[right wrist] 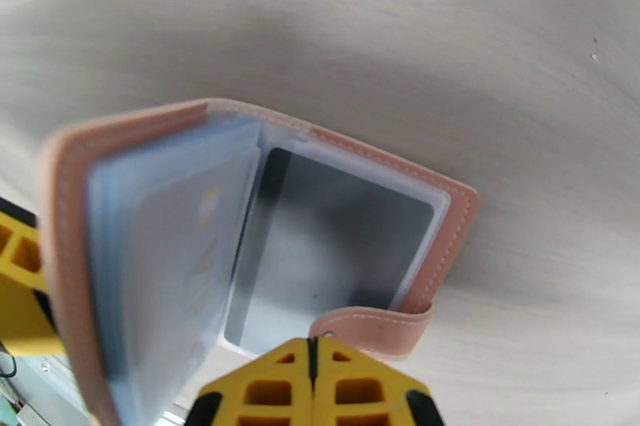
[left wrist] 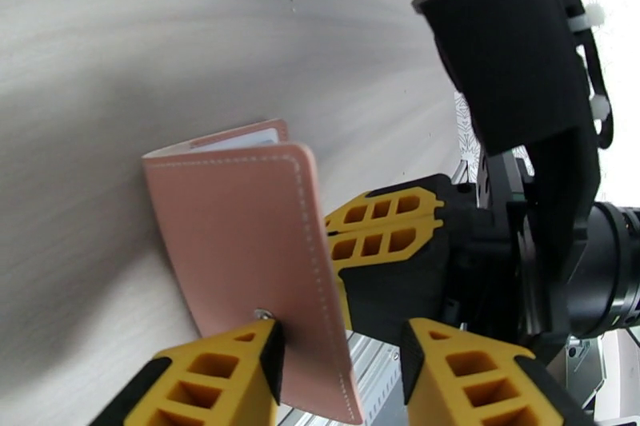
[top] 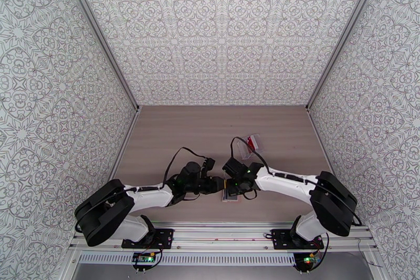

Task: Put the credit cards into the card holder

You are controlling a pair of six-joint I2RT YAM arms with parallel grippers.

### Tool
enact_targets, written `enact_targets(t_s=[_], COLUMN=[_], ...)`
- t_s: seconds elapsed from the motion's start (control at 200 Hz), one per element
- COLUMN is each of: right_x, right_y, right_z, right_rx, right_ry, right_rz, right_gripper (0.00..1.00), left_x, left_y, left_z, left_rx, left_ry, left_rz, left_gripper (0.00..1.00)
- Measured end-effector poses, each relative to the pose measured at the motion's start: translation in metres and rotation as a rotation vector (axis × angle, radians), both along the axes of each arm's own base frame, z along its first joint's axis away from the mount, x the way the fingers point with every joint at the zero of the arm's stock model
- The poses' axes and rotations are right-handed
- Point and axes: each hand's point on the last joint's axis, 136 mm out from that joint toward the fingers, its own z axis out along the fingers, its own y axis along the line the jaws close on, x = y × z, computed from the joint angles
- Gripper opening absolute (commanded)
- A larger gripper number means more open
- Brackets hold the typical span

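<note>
On the pale wooden table (top: 184, 134), between patterned walls (top: 220, 29), sits the card holder (top: 231, 198).

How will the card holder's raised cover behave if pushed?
The card holder probably flexes: its thin cover stands curved. The inner sleeves look floppy and may fan out. It seems light, so it could slide unless the right tool pins its tab.

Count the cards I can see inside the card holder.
2: a dark card in the flat pocket beside the snap tab, a pale card in the raised sleeves. Others may hide behind.
</note>
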Motion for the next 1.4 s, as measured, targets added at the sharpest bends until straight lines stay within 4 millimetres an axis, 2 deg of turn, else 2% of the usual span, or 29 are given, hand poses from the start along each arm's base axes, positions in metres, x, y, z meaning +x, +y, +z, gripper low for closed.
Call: enact_targets(t_s=[0.11, 0.275, 0.55, 0.92, 1.085, 1.235, 1.4], right_x=[-0.001, -0.003, 0.003, 0.003, 0.001, -0.001, -0.001], right_y=[-0.004, -0.022, -0.041, -0.059, -0.058, -0.047, -0.034], right_z=[0.002, 0.002, 0.008, 0.016, 0.025, 0.028, 0.019], right_rx=[0.019, 0.037, 0.057, 0.062, 0.088, 0.143, 0.176], right_ry=[-0.003, -0.004, -0.019, -0.029, -0.045, -0.024, 0.019], right_rz=[-0.007, -0.042, -0.092, -0.13, -0.117, -0.097, -0.077], right_gripper=[0.0, 0.0, 0.0, 0.0, 0.0, 0.0, 0.0], left_x=[-0.002, -0.002, -0.005, -0.008, -0.007, -0.007, -0.008], left_y=[-0.007, -0.021, -0.033, -0.054, -0.058, -0.058, -0.058], left_z=[-0.001, 0.004, -0.014, -0.032, -0.035, -0.038, -0.038], left_rx=[0.003, -0.005, 0.033, 0.087, 0.108, 0.12, 0.12], left_ry=[0.001, -0.011, 0.02, 0.035, 0.037, 0.042, 0.042], left_rz=[-0.017, -0.045, -0.071, -0.107, -0.111, -0.11, -0.113], left_gripper=[0.38, 0.32, 0.25, 0.2, 0.2, 0.22, 0.25])
